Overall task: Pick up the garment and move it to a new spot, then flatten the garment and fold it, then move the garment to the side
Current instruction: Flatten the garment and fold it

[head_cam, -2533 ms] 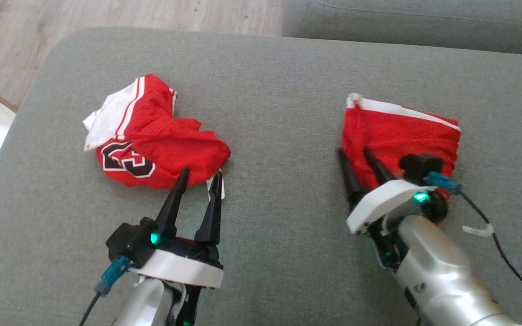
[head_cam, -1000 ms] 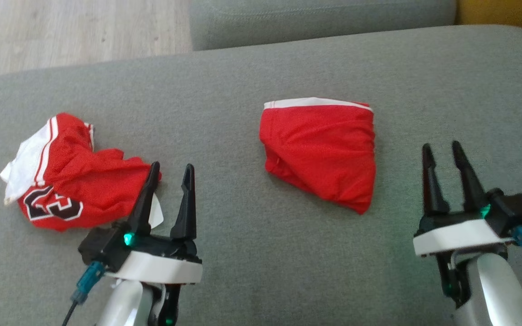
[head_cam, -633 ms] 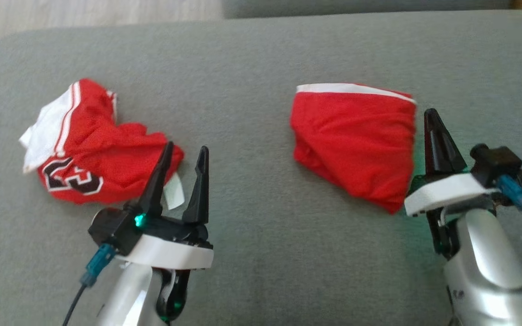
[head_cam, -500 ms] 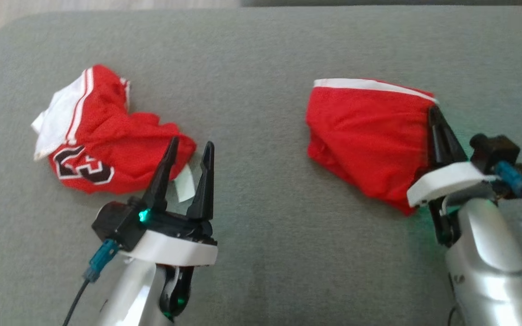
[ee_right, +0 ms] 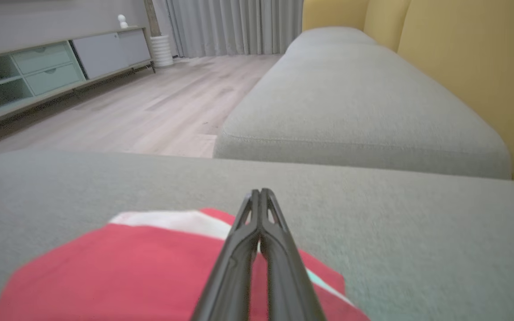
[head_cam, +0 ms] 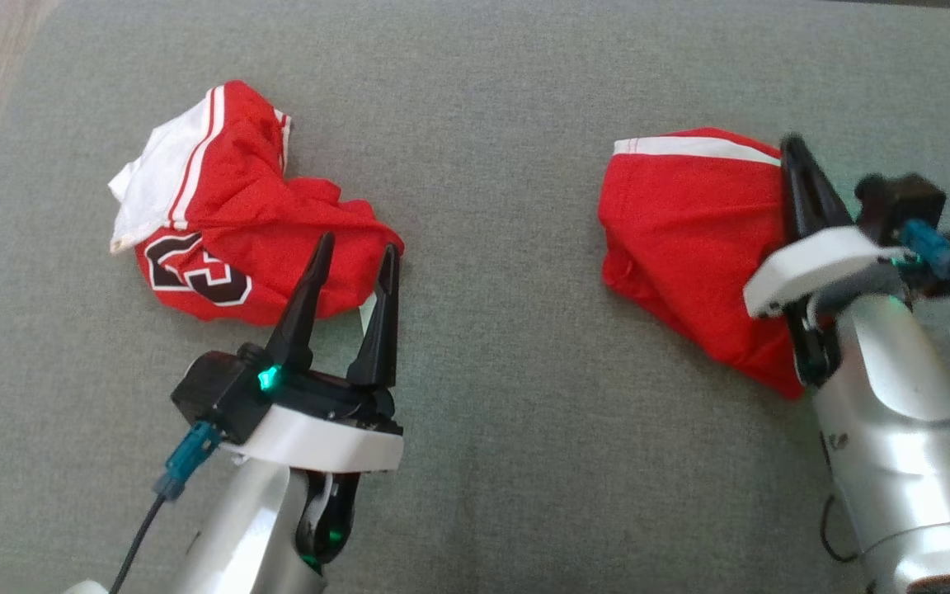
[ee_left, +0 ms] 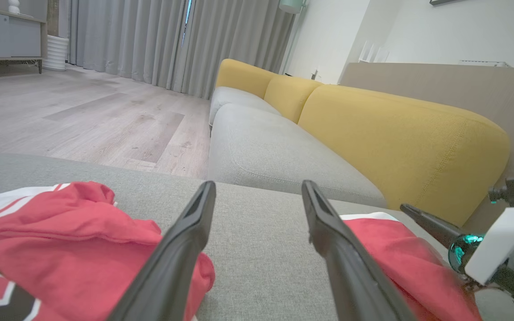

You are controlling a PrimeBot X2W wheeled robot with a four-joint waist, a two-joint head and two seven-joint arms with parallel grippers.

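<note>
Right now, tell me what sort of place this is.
Most likely a home living room: a sofa with yellow back cushions and grey seats, floor-length grey curtains, and a wood floor with a low cabinet along the wall.

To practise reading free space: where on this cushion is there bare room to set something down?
Widest bare strip: the grey cushion between the crumpled jersey and the folded red garment. Also bare: the near stretch between left hand and right hand. Crowded: the jersey's near edge at the left hand; the garment's right edge at the shut right hand.
</note>
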